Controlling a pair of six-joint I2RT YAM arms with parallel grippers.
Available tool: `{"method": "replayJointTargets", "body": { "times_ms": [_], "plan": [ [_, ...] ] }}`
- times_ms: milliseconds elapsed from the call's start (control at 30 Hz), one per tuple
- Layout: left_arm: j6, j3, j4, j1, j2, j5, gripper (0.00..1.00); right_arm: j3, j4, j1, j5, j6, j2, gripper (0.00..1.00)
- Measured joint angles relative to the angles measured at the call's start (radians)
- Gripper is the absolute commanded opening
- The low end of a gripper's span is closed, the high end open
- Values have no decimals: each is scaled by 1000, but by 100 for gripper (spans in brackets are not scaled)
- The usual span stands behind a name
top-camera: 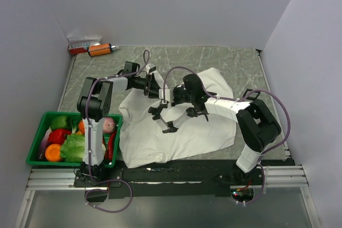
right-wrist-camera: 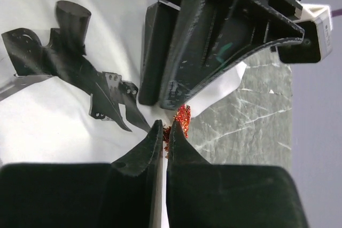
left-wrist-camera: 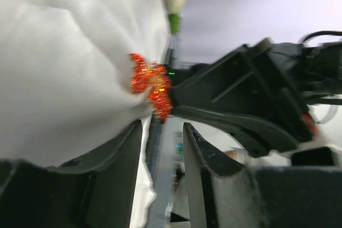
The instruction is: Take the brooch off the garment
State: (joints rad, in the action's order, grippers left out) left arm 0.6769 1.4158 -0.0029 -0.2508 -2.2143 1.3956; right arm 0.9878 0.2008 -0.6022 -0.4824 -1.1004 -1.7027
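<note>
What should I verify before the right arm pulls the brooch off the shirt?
1. Right gripper jaws closed on the brooch: ok.
2. Left gripper jaws open, not on the brooch: ok.
3. Brooch unpinned from the garment: cannot tell; it sits against a cloth fold.
4. Right jaws free of cloth: cannot tell.
5. Garment pinned down against the pull: not ok; neither gripper grips it.
</note>
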Motion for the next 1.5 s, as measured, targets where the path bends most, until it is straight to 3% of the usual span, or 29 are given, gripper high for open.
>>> {"method": "replayJointTargets", "body": {
  "times_ms": [167,367,533,700,900,1033,1333,1500],
  "plan": [
    [-267,72,-278,4,42,-151,41,74,-76,0,32,83,-16,0],
    [-473,82,-442,13,111,-293,41,245,-258,0,78,280,-59,0],
    [-531,17,-417,13,159,-368,44,384,-440,3,77,488,-87,0],
    [-525,-55,-336,13,201,-390,45,370,-489,16,39,650,-84,0],
    [-516,-55,-227,13,208,-388,53,185,-402,25,29,761,4,0],
    [-507,-53,-173,12,212,-384,51,54,-256,24,74,796,89,0],
    [-501,-24,-159,-31,188,-362,49,18,17,24,113,826,94,0],
    [-618,4,-199,-51,198,-384,48,21,51,27,76,856,80,0]
  ]
}}
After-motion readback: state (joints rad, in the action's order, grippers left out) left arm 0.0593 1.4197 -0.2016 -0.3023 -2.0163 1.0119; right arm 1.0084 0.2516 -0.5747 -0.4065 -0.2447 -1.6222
